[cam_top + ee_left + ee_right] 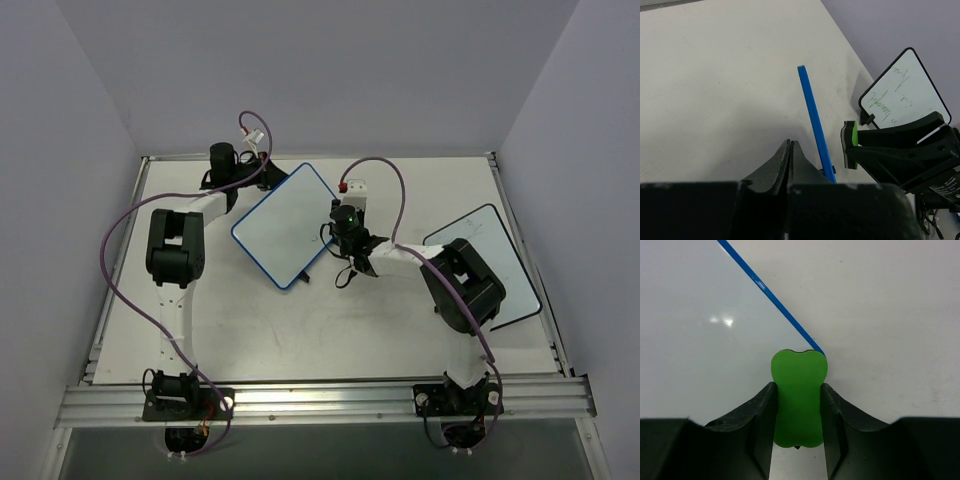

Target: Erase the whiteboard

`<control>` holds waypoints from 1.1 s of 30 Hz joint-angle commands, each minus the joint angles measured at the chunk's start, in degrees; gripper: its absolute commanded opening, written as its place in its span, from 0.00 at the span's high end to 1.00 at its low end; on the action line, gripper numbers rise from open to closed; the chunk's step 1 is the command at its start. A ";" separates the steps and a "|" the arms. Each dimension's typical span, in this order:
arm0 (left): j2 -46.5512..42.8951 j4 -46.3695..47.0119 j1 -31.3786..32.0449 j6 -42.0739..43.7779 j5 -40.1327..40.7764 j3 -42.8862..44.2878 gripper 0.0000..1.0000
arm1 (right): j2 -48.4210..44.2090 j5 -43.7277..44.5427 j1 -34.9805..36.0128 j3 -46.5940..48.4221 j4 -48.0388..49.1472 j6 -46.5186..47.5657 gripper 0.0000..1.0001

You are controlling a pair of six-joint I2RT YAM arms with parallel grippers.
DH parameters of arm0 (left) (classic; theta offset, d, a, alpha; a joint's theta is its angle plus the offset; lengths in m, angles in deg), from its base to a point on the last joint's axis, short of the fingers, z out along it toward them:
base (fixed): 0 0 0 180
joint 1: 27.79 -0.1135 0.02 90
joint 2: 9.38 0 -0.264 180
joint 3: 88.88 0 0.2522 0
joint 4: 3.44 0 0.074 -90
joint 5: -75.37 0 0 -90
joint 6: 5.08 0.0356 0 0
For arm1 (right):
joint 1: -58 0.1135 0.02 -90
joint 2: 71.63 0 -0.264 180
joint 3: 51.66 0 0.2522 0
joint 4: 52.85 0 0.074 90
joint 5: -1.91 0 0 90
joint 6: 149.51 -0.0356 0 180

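The whiteboard (285,225), blue-framed, lies at an angle in the middle of the table, and its face shows no writing. In the right wrist view its face (705,340) is blank, with the blue frame (770,297) running diagonally. My right gripper (797,387) is shut on a green eraser (799,397), which is held just off the board's face, near its right edge. It also shows in the top view (337,230). My left gripper (264,182) is at the board's far left corner. Its fingers (790,147) are pressed together with nothing between them, just left of the frame (812,122), seen edge-on. The eraser (850,145) faces the board from the right.
A black-framed white board (495,260) with green and black handwriting (902,87) lies at the right side of the table, partly under my right arm. Grey walls enclose the table on three sides. A metal rail runs along the near edge (320,400).
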 commanded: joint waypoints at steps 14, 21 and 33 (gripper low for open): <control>-2.61 0.99 0.59 1.19 -0.59 0.49 0.98 | 8.95 -3.77 3.68 6.35 9.12 -0.94 1.00; -3.05 0.11 0.67 1.81 -0.50 0.67 0.98 | 9.22 -3.07 6.66 5.56 10.00 -1.29 1.00; -3.14 -0.94 1.29 2.77 -0.33 0.85 0.98 | 8.70 0.01 12.21 1.78 11.41 -4.09 1.00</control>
